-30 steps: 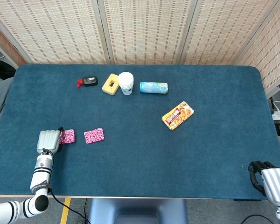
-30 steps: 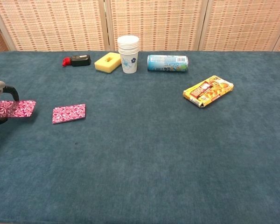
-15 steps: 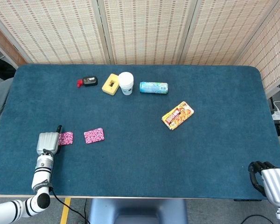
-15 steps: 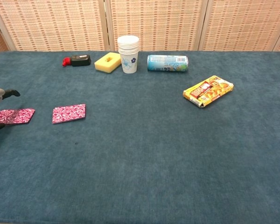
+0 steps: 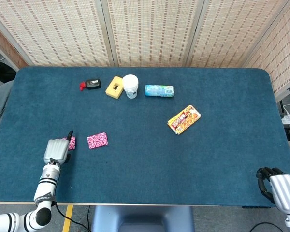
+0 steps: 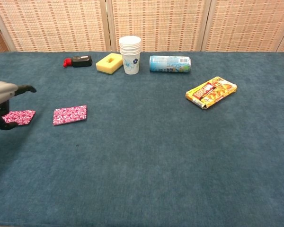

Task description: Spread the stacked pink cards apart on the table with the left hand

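2 pink cards [image 6: 70,115] lie apart on the blue table [image 5: 150,159].
Left hand [image 5: 57,150], fingers apart, partly covers 1; paper cups [image 6: 130,55] stand far behind.

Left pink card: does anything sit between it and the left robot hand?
Nothing visible does. The left robot hand is right over the left pink card, and the other pink card lies apart to its right on bare table.

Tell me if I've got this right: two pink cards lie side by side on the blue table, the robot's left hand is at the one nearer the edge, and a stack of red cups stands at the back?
Nearly. The cups are white, not red, as the chest view shows. Two pink cards lie apart, with the left hand at the outer one.
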`<action>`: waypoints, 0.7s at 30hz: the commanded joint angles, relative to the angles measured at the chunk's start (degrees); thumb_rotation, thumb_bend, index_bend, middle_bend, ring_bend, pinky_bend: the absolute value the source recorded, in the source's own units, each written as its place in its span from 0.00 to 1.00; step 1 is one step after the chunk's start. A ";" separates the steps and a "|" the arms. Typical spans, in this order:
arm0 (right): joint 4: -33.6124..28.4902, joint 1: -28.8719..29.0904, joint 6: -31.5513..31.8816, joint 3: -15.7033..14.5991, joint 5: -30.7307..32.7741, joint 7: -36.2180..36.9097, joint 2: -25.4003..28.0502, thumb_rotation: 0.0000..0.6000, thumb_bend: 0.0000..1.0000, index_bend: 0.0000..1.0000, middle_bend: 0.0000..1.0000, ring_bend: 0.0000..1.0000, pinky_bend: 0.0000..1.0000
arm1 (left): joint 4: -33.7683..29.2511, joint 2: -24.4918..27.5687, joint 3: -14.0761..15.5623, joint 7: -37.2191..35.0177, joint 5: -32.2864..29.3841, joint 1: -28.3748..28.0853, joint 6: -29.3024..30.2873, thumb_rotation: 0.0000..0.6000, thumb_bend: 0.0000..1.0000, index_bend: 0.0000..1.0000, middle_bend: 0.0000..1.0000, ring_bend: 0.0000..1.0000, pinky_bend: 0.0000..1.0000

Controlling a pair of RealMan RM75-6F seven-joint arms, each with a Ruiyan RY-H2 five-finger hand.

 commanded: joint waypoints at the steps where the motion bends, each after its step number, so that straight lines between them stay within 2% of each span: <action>1: 0.05 -0.04 0.13 0.06 0.01 0.08 -0.05 1.00 0.47 0.66 0.57 0.57 0.84 | -0.21 -1.99 -1.21 0.97 -0.09 -1.41 0.48 1.00 0.35 0.08 1.00 1.00 1.00; 11: 0.13 0.00 0.12 -0.12 -0.32 0.81 0.35 1.00 0.47 0.66 0.57 0.57 0.84 | 2.33 -7.14 -4.96 4.58 -8.47 -5.35 -0.69 1.00 0.36 0.12 1.00 1.00 1.00; 17: 0.18 0.00 0.11 -0.14 -0.36 0.78 0.32 1.00 0.47 0.66 0.57 0.57 0.84 | 3.47 -8.70 -5.03 6.06 -9.77 -6.86 -0.15 1.00 0.37 0.10 1.00 1.00 1.00; 21: 0.10 0.03 -0.10 -0.18 -0.24 0.61 0.35 1.00 0.47 0.66 0.57 0.57 0.84 | 4.57 -9.69 -4.77 6.70 -8.96 -7.64 0.63 1.00 0.31 0.12 1.00 1.00 1.00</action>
